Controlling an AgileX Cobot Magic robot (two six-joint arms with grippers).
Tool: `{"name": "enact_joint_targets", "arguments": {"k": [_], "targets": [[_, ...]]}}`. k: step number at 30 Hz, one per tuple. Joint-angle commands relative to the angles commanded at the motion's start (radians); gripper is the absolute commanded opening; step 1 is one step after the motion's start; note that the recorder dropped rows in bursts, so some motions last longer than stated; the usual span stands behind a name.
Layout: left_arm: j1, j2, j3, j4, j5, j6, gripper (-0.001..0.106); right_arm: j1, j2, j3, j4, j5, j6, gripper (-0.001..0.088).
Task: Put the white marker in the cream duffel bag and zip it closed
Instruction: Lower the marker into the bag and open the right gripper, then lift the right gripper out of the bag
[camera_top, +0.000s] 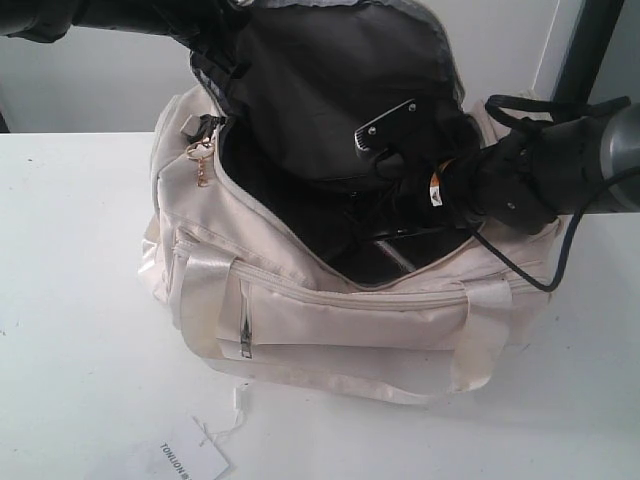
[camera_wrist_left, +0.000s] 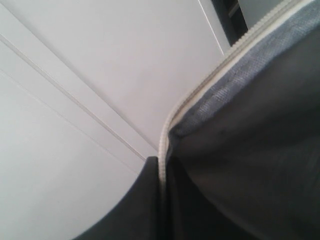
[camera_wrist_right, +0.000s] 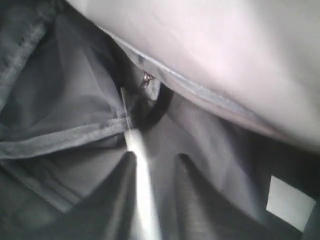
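The cream duffel bag (camera_top: 330, 310) stands on the table with its top flap lifted and its black lining (camera_top: 320, 90) showing. My left gripper (camera_wrist_left: 162, 200) is shut on the flap's zipper edge (camera_wrist_left: 200, 85) and holds it up. My right gripper (camera_top: 372, 150) reaches into the opening from the right. In the right wrist view its jaws (camera_wrist_right: 156, 156) stand apart deep inside the bag. The white marker (camera_wrist_right: 142, 190) lies between them against one finger, with a gap to the other. A pale streak (camera_top: 395, 255) on the bag's floor may be the marker.
The gold ring pull (camera_top: 200, 152) hangs at the bag's left end. A white paper hang tag (camera_top: 190, 462) on a string lies on the white table (camera_top: 70, 300) in front of the bag. Strap handles (camera_top: 210, 300) drape over the front.
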Motion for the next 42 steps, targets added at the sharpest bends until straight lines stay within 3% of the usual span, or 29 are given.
{"name": "enact_joint_targets", "arguments": {"k": [5, 8, 12, 14, 24, 31, 34, 39, 42], "targets": [[0.000, 0.000, 0.000, 0.000, 0.000, 0.000, 0.000, 0.000, -0.009, 0.000, 0.023, -0.027, 0.002, 0.0368], [0.000, 0.000, 0.000, 0.000, -0.002, 0.000, 0.000, 0.002, -0.067, 0.000, 0.023, -0.095, 0.075, 0.0340], [0.000, 0.000, 0.000, 0.000, -0.002, 0.000, 0.000, 0.002, -0.146, 0.000, 0.023, -0.071, 0.129, 0.0070], [0.000, 0.000, 0.000, 0.000, -0.002, 0.000, 0.000, 0.002, -0.168, 0.000, 0.023, -0.036, 0.131, 0.0000], [0.000, 0.000, 0.000, 0.000, -0.002, 0.000, 0.000, 0.079, -0.169, 0.000, 0.023, 0.022, 0.131, 0.0000], [0.000, 0.000, 0.000, 0.000, -0.002, 0.000, 0.000, 0.080, -0.233, 0.000, 0.039, 0.128, 0.127, 0.0000], [0.000, 0.000, 0.000, 0.000, -0.002, 0.000, 0.000, 0.080, -0.277, 0.000, 0.153, 0.174, -0.008, 0.0000], [0.000, 0.000, 0.000, 0.000, -0.002, 0.000, 0.000, 0.080, -0.318, 0.000, 0.519, 0.394, -0.480, 0.0000], [0.000, 0.000, 0.000, 0.000, -0.002, 0.000, 0.000, 0.080, -0.324, 0.000, 0.612, 0.495, -0.590, 0.0000]]}}
